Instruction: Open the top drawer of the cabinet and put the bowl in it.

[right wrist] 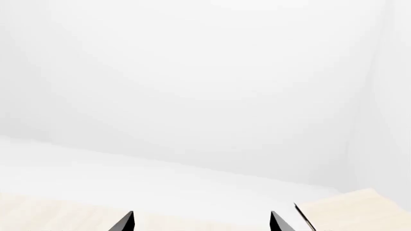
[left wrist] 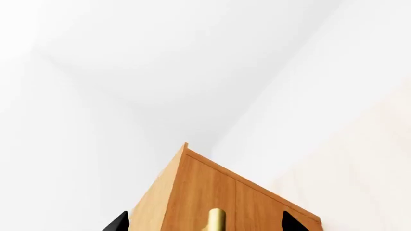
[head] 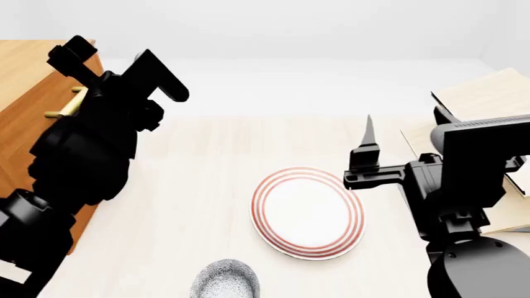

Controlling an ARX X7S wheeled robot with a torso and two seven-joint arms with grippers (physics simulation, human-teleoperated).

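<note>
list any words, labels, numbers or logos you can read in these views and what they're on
None: no readable text shows in any view.
The cabinet, the plate, the bowl and the plank rack carry no lettering.
The plate has only red rings; the bowl has only a speckled pattern.

The left gripper (head: 79,93) is reaching up against the cabinet (head: 29,112) at its brass handle (head: 66,105). The right gripper (head: 368,146) is hovering beside the red-ringed plate (head: 308,212), which is lying on the pale table (head: 207,167). The bowl (head: 225,280) is sitting near the plate.
</note>
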